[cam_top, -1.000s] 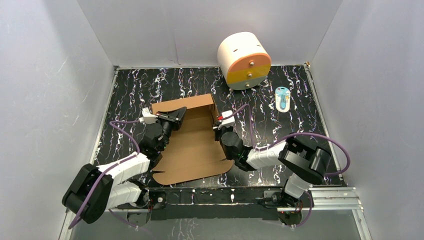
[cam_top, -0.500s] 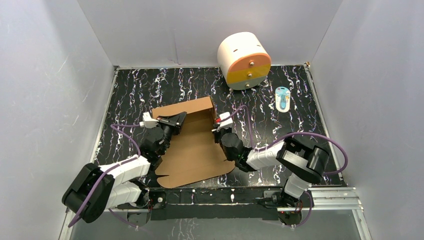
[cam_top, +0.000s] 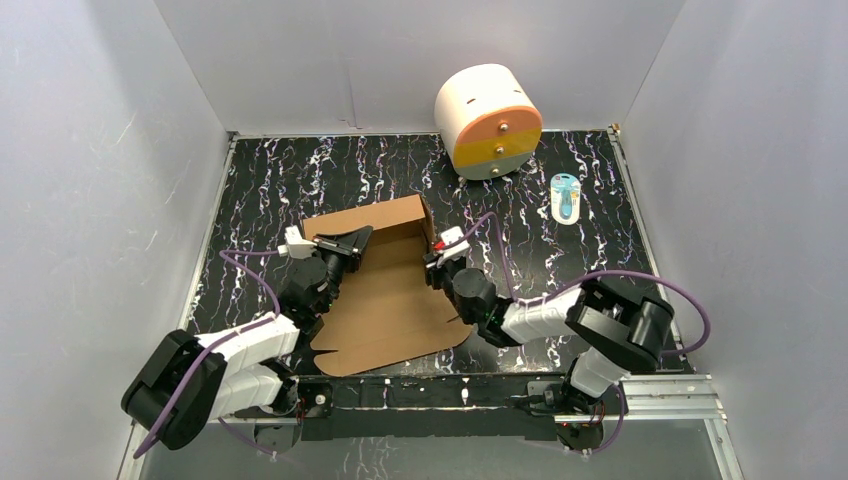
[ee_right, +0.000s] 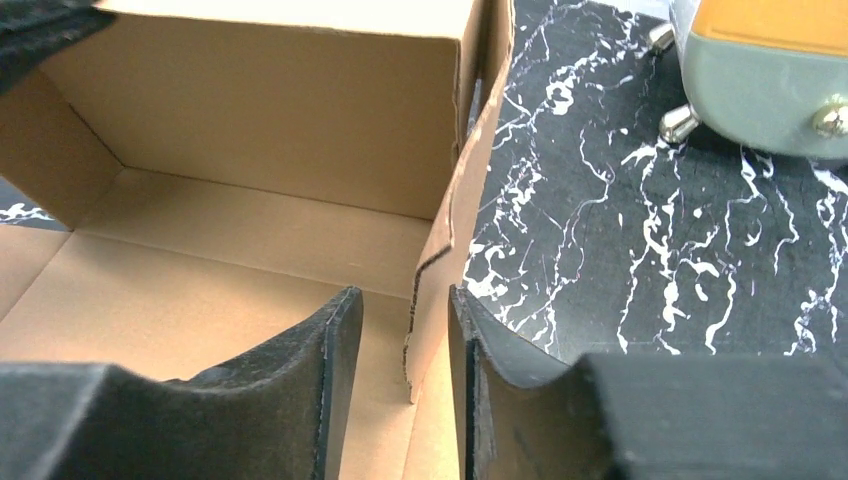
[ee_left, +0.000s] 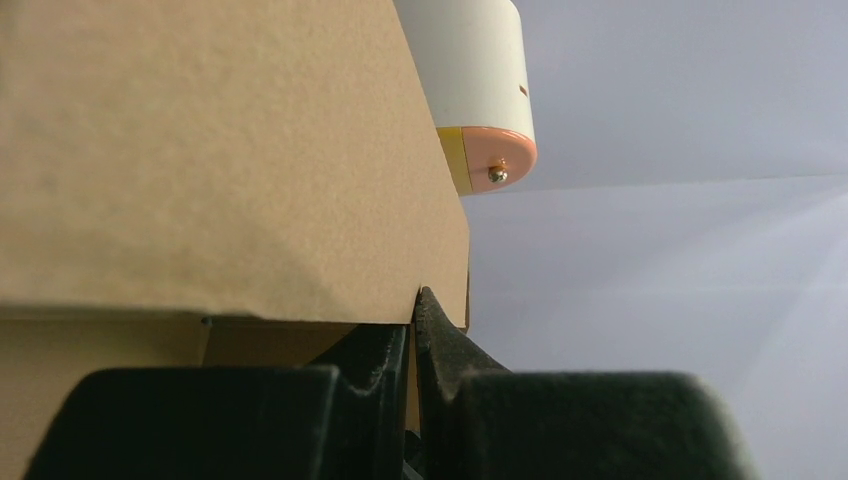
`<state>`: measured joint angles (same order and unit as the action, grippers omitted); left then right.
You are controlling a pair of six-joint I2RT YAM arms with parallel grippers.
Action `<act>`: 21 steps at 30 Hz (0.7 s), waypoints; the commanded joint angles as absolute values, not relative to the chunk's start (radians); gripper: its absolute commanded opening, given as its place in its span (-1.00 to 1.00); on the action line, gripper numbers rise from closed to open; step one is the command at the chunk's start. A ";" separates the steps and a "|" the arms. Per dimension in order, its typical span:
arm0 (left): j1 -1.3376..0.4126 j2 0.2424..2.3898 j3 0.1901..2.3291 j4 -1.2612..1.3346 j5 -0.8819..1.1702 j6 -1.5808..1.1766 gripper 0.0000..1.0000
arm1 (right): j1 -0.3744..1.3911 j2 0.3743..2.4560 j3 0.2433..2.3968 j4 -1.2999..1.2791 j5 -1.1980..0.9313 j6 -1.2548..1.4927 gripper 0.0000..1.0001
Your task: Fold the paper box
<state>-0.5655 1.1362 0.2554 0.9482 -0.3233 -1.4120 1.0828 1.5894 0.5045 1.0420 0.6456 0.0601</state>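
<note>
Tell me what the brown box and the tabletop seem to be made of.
Box: likely cardboard, matte plain brown, with fold creases and raw cut edges. Tabletop: black with white veins like marble; possibly stone, possibly a printed surface, cannot tell.

White cylinder (cam_top: 488, 122) stands well behind the paper box (cam_top: 385, 300).

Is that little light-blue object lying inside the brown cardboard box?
No, the little light-blue object lies on the black marbled table, well to the right of the brown cardboard box.
</note>
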 commanded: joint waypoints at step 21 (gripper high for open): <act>-0.569 1.106 0.256 0.802 -0.374 -1.339 -0.93 | 0.709 1.228 0.499 0.647 -0.066 -0.170 0.23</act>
<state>-0.5697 1.1122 0.2558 0.9142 -0.3325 -1.3884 0.7528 1.1713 0.4767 0.7021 0.0883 -0.1139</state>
